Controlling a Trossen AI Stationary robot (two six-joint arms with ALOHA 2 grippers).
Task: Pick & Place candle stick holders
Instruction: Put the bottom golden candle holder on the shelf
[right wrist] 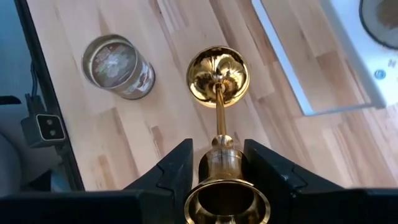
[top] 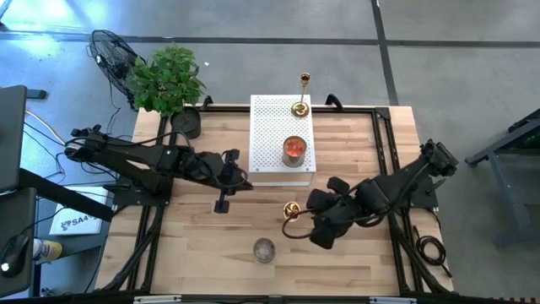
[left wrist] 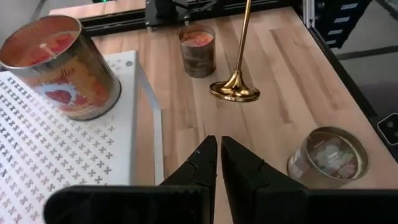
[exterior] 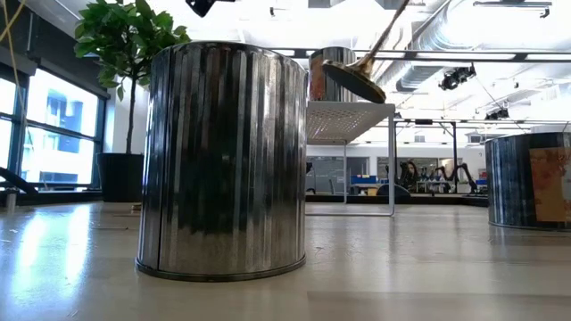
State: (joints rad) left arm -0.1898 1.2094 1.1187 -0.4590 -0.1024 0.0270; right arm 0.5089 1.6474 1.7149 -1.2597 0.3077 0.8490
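The right tool (right wrist: 219, 163) holds a tilted candle stick holder (right wrist: 218, 81) by its cup above the table (top: 202, 245); its base may catch the white shelf (top: 272, 127), while the left tool (left wrist: 218, 163) waits nearly closed.

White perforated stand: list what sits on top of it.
On the white perforated stand sit a red candle tin and one gold candle stick holder at its far corner. Nothing else shows on top; beneath is hidden.
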